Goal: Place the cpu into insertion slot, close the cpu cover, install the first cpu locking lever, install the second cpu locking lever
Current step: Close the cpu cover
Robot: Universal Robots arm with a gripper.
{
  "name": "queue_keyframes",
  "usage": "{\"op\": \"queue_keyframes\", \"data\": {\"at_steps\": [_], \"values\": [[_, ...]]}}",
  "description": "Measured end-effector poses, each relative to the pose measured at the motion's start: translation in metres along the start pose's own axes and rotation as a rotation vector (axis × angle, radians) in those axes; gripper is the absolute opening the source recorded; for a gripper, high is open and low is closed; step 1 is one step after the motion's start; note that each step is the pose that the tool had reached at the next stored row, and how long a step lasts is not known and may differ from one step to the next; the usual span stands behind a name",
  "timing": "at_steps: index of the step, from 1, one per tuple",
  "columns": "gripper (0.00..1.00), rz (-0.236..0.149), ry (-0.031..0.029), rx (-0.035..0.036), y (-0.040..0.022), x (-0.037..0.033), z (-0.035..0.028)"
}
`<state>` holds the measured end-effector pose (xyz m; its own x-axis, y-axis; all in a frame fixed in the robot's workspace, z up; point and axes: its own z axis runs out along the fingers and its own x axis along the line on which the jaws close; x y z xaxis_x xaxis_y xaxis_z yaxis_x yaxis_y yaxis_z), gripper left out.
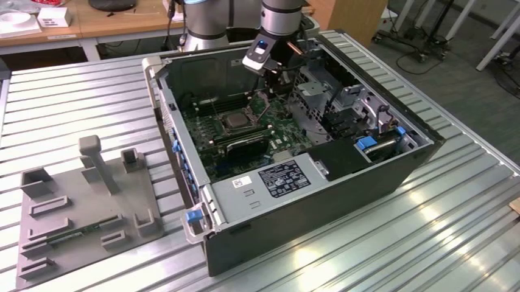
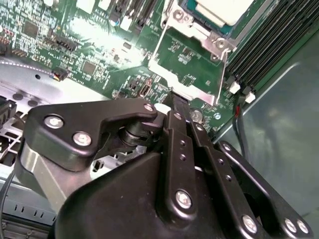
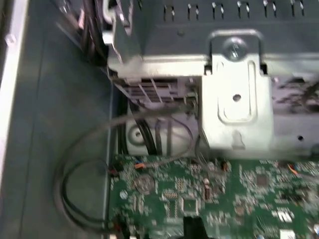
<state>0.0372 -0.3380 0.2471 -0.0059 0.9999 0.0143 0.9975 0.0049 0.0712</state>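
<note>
1. Jaws at the end of the robot arm (image 1: 281, 18) sit inside an open computer case (image 1: 325, 207), which lies on a ribbed metal desk (image 1: 455, 231). In the second wrist view the black linkage bars converge to a single tip. The jaws are drawn together, with nothing seen held between them.
2. The cpu cover (image 2: 223, 69) sits just ahead of the jaw tip, with its nearest edge right at the tip. Whether the two touch cannot be told.
3. The cover is swung open, off the socket and not over the chip. It is a thin, silvery square frame, and the green motherboard (image 2: 89, 55) shows through its open middle.
4. The cpu (image 2: 224, 10) lies farther ahead of the jaws, past the cover's far edge, so the cover is between the jaws and the chip. The cpu sits flat in its socket.
5. The cpu has a pale grey-silver face that is smooth and square-cornered. Part of it is cut off by the edge of the second wrist view.
</note>
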Motion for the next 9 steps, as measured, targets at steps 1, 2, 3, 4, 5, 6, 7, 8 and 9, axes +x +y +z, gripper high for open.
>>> {"op": "queue_keyframes", "data": {"at_steps": [1, 2, 3, 4, 5, 6, 7, 8, 9], "values": [[0.11, 0.0, 0.0, -0.0029, -0.0022, 0.0, -0.0002], [0.11, 0.0, 0.0, -0.0059, -0.0046, 0.0, -0.0003], [0.11, 0.0, 0.0, -0.009, -0.0074, 0.0001, -0.0005], [0.11, 0.0, 0.0, -0.0121, -0.0104, 0.0001, -0.0007], [0.11, 0.0, -0.0001, -0.0151, -0.0133, 0.0001, -0.001], [0.11, 0.0, 0.0, -0.0175, -0.0159, 0.0001, -0.0011], [0.11, 0.0, 0.0, -0.0202, -0.0189, 0.0001, -0.0013], [0.11, 0.0, 0.0002, -0.0226, -0.0216, 0.0002, -0.0015], [0.11, 0.0, 0.0002, -0.0252, -0.0247, 0.0002, -0.0017]]}}
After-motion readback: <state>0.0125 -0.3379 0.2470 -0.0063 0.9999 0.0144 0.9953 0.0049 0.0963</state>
